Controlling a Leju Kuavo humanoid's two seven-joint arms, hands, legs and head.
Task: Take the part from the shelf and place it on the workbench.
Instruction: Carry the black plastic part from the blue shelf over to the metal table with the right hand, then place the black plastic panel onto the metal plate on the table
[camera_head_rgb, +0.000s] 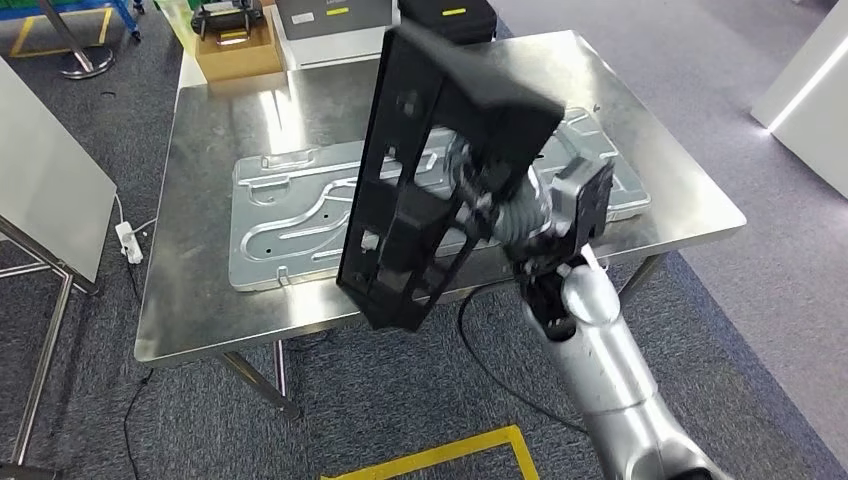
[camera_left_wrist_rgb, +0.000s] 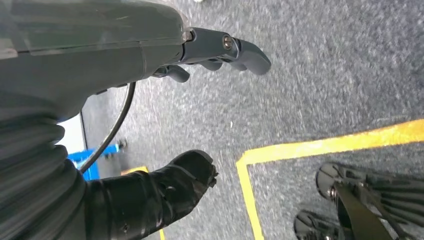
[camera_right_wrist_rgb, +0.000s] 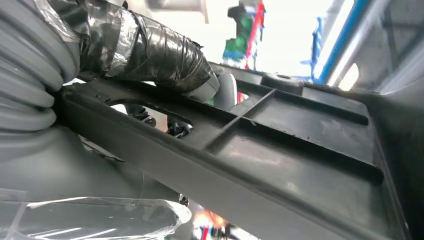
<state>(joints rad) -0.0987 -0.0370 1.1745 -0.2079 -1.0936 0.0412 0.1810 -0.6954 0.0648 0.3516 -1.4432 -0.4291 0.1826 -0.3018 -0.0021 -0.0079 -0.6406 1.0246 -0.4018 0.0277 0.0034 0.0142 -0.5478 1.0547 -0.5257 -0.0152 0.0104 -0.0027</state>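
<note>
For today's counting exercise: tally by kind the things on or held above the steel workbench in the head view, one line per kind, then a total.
Black plastic parts, held above by the right hand: 1
Embossed metal panels: 1
Total: 2

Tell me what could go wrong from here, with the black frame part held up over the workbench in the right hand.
1. The black frame part is long and tilted, and the right hand holds it near one side only, so it may swing or slip on the way down.
2. A pressed metal panel already lies on the workbench under the part; lowering straight down could knock or scrape it.
3. The left hand hangs open over the floor, so it cannot steady the part.
</note>
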